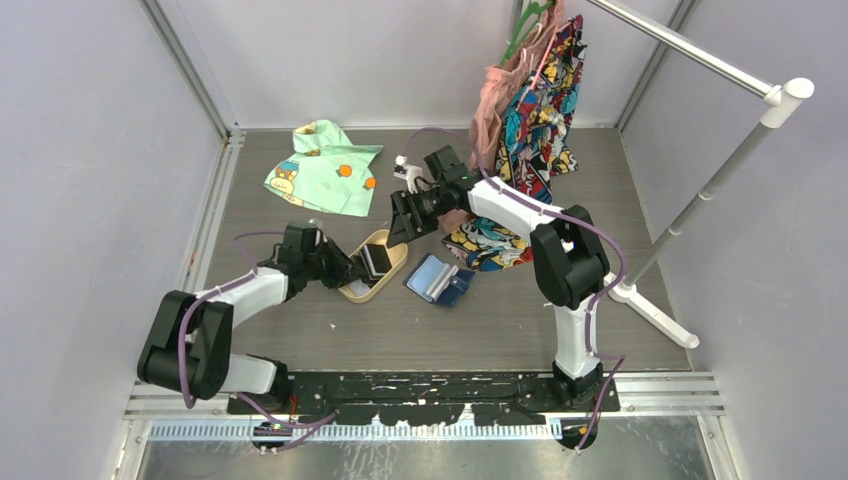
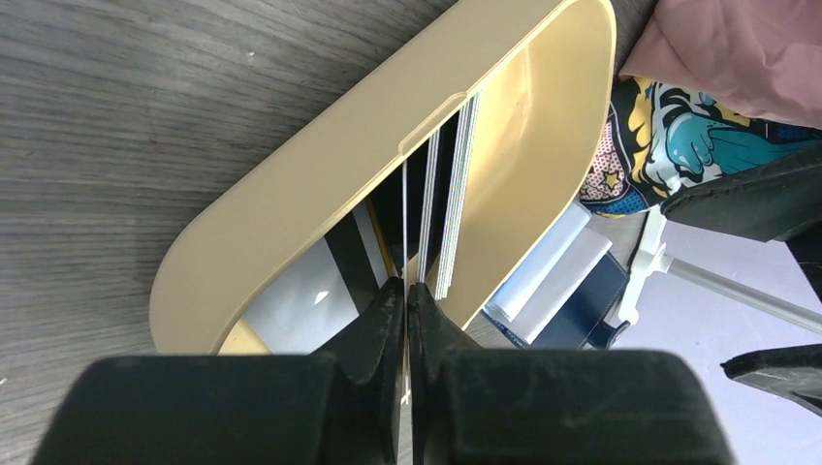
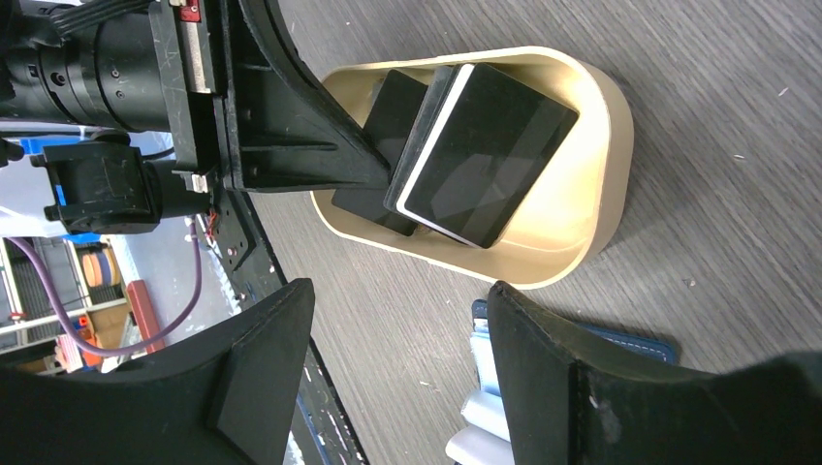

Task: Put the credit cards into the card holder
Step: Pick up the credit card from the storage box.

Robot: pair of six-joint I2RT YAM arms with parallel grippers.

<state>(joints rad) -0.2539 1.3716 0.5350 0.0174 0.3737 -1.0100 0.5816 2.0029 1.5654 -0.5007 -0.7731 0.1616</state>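
I've got L gripper (image 2: pixel 408 291) pinched on one edge of the credit cards (image 3: pixel 480 150) leaning in tan tray (image 3: pixel 603 126) beside card holder (image 1: pixel 440 280), R gripper (image 3: pixel 399 291) jaws open; cards prob light, stiff, slick, so pinch edge firm.

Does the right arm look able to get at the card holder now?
Probably yes. The card holder lies open, uncovered, beside the tan tray; the right gripper hangs open close by. The left gripper, pinching a credit card in the tray, is not over it.
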